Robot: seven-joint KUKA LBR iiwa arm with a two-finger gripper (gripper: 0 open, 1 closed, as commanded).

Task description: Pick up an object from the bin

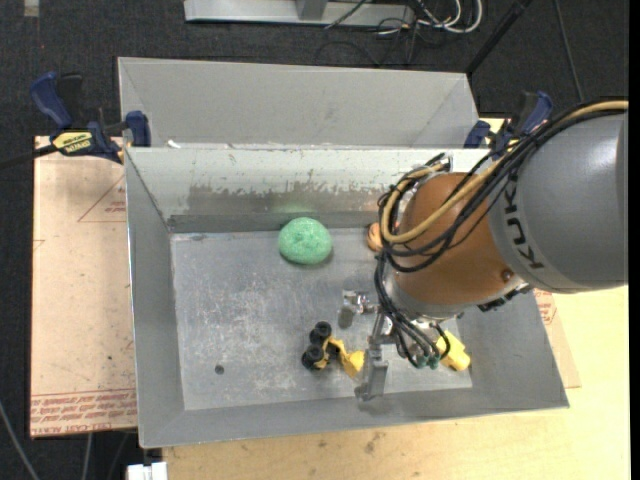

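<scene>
My gripper [362, 343] hangs with fingers spread just beside the yellow-and-black toy [332, 353] — light, hard plastic, I'd judge, likely slippery — I'd pinch its yellow body.

A green, rough-skinned ball [304, 241] lies near the bin's [220, 298] back wall, well apart from the other things. To its right a small orange thing [374, 234], perhaps another ball, is mostly hidden. A small yellow piece [455, 355] lies near the front right. Behind the bin, cables [445, 3] trail over the dark floor [100, 18].
</scene>
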